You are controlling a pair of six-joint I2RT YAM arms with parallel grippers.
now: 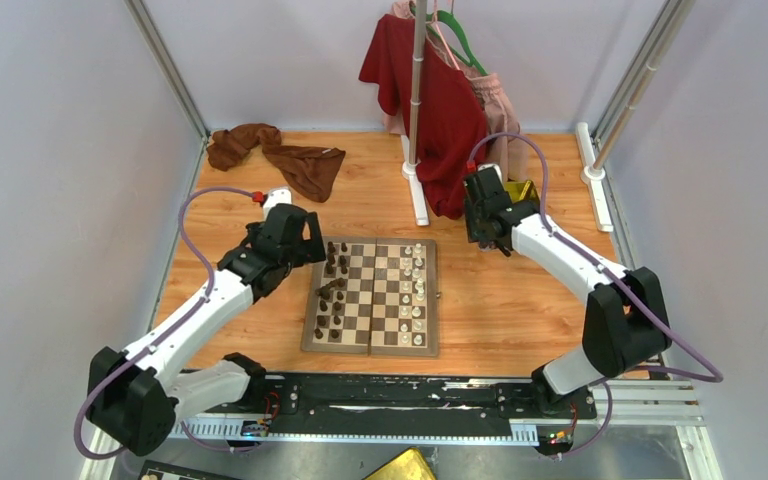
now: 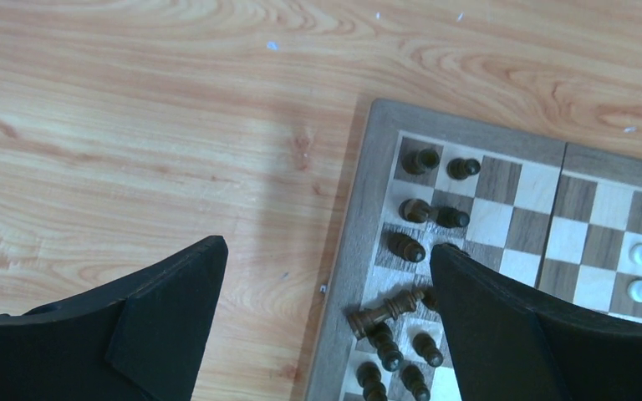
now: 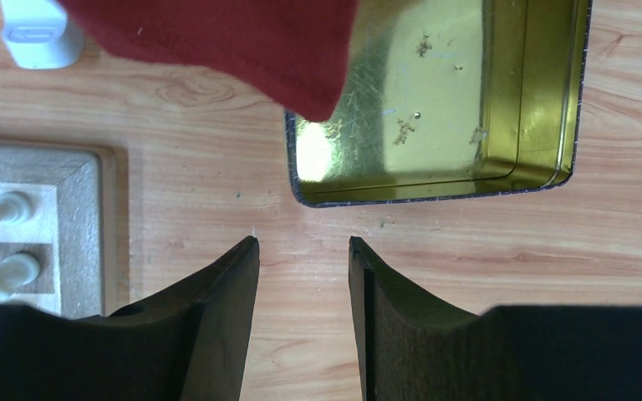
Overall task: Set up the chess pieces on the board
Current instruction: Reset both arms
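The board (image 1: 370, 349) lies in the middle of the table. Dark brown chess pieces (image 1: 333, 290) stand along its left columns and cream-white ones (image 1: 417, 290) along its right columns. In the left wrist view one dark piece (image 2: 384, 312) lies on its side among upright ones (image 2: 405, 246) near the board's edge. My left gripper (image 2: 328, 246) hangs open and empty over the board's far left edge, also seen from above (image 1: 305, 245). My right gripper (image 3: 303, 242) is open over bare wood, with nothing between its fingers, right of the board's corner (image 3: 79, 225).
A gold metal tray (image 3: 435, 188) lies just beyond my right gripper, partly under a hanging red garment (image 3: 217, 42). The garment rack's pole (image 1: 417, 100) stands behind the board. A brown cloth (image 1: 280, 155) lies at the back left. The white end of the rack's foot sits nearby.
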